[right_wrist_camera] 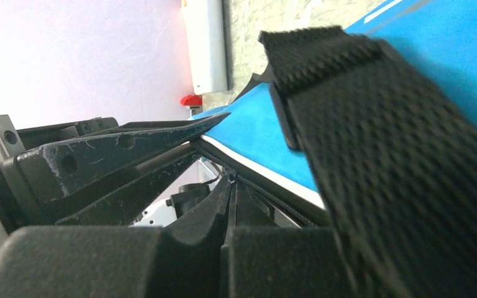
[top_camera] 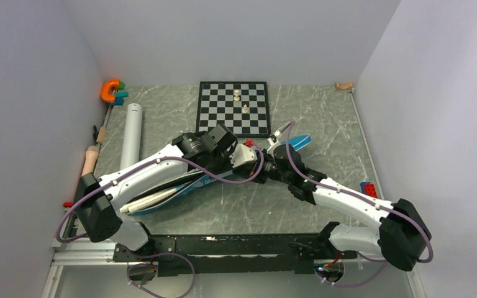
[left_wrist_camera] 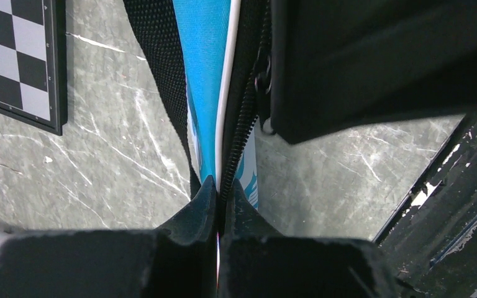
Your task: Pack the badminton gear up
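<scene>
Left gripper (left_wrist_camera: pixel 218 186) pinches the blue racket-shaped fabric bag (left_wrist_camera: pixel 206 74). Right gripper (right_wrist_camera: pixel 231 186) is clamped on its black zipper (left_wrist_camera: pixel 243 118), and I'd pull steadily along the teeth.

Nothing written, numbered or signed can be read in any view. White marks on the blue bag (left_wrist_camera: pixel 206 81), on its side away from the chessboard (left_wrist_camera: pixel 12 56), are cut off and illegible.
</scene>
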Motion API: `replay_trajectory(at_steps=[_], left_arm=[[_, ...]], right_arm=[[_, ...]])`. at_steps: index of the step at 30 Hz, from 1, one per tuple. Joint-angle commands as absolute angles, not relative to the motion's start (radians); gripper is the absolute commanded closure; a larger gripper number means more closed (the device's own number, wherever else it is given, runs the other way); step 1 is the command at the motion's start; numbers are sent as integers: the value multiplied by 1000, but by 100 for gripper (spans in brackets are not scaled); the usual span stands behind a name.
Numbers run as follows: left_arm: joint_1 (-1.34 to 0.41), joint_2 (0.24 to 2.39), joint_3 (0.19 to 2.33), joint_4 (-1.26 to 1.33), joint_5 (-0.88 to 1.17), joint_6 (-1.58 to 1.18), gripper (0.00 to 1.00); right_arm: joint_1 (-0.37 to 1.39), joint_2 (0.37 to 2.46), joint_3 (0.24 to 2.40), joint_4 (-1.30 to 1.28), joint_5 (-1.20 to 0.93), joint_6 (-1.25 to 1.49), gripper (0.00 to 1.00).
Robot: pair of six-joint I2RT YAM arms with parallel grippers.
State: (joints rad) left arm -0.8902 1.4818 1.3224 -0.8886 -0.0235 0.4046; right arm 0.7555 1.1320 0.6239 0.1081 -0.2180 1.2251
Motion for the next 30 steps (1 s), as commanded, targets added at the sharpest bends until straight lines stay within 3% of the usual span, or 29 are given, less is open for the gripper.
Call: replay_trajectory(at_steps=[1,3,10,13,21,24,30], left_arm=[[-906,1460,1384,-805,69,366,100],[-906,1456,1381,-803,75,363,100],[-904,1473,1422,-808,114,332,100],[-898,1507,1506,-826,130,313,100],[-819,1741,1902,-985,172,174,100],[-780,1816,2058,-1029,191,119,100],[-767,1845,2154,-1021,179,63,100]], right_arm=[[803,1163,668,299,-196,1272,100],[800,1134,665,276,-165,1262,100],[710,856,657,49,-51,1193,54],[710,719,634,-68,-3,1160,43],[712,554,668,-397,74,1065,32],[712,588,710,-451,53,1027,29],[752,758,804,-473,85,970,25]])
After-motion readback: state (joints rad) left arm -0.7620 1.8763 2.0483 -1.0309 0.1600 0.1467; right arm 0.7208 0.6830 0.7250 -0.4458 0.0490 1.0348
